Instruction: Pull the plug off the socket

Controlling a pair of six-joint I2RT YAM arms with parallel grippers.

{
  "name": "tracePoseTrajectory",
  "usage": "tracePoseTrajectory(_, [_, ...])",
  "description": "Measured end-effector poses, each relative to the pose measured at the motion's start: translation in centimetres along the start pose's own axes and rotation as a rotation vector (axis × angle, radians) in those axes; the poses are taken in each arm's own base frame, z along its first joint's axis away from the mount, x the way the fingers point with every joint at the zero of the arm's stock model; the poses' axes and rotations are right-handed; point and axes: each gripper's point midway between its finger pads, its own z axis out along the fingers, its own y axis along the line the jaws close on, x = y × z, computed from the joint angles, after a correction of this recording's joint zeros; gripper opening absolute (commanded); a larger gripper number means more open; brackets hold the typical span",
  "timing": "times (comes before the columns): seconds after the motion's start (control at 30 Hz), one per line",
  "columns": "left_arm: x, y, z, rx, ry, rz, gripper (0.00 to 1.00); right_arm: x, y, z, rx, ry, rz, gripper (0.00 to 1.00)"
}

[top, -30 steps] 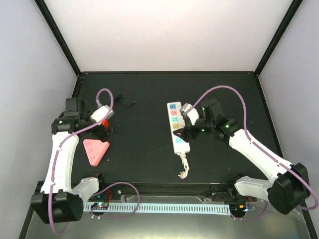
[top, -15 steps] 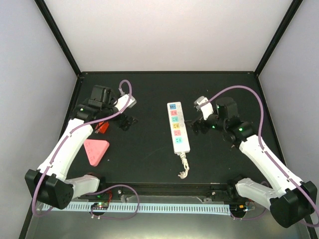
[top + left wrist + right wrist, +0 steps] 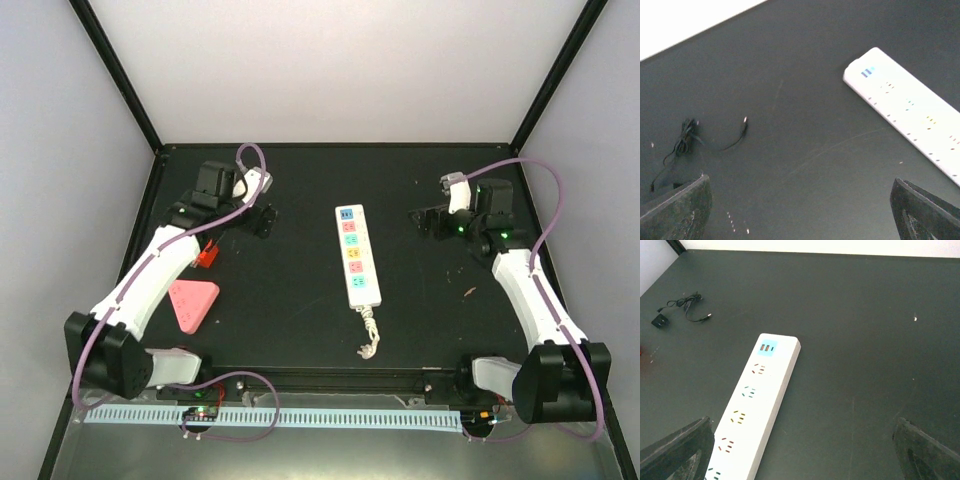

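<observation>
The socket [image 3: 357, 255], a long white strip with pastel outlet faces, lies mid-table with a frayed cord stub [image 3: 370, 338] at its near end. No outlet that shows in the top view or on the socket [image 3: 752, 407] in the right wrist view has anything in it. A small red piece [image 3: 207, 255], apparently the plug, lies apart to the socket's left. My left gripper [image 3: 262, 220] hovers open at the back left, nothing between its fingers; the socket's [image 3: 910, 107] far end is to its right. My right gripper [image 3: 428, 222] is open and empty, right of the socket.
A pink triangular block [image 3: 190, 303] lies at the near left beside the red piece. A small black adapter [image 3: 660, 322] with a thin cable [image 3: 687, 140] sits near the back left corner. Black frame posts and white walls bound the dark mat [image 3: 300, 300].
My right gripper has left the socket's side and drawn back to the right. My left gripper has moved away from the red piece, back and to the right.
</observation>
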Motion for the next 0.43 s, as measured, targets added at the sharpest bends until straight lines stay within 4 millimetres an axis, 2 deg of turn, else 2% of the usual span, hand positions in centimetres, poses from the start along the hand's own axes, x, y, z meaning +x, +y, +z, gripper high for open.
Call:
tracePoseTrajectory(0.2, [2.5,1.3,3.4,-0.050,0.124,-0.059,0.99,0.1,-0.2,0.6,-0.015,-0.017,0.033,1.00])
tracePoseTrajectory(0.43, [2.0,1.7,3.4,-0.069,0.123,-0.075,0.99,0.6,-0.2,0.9,-0.021,-0.020,0.047,1.00])
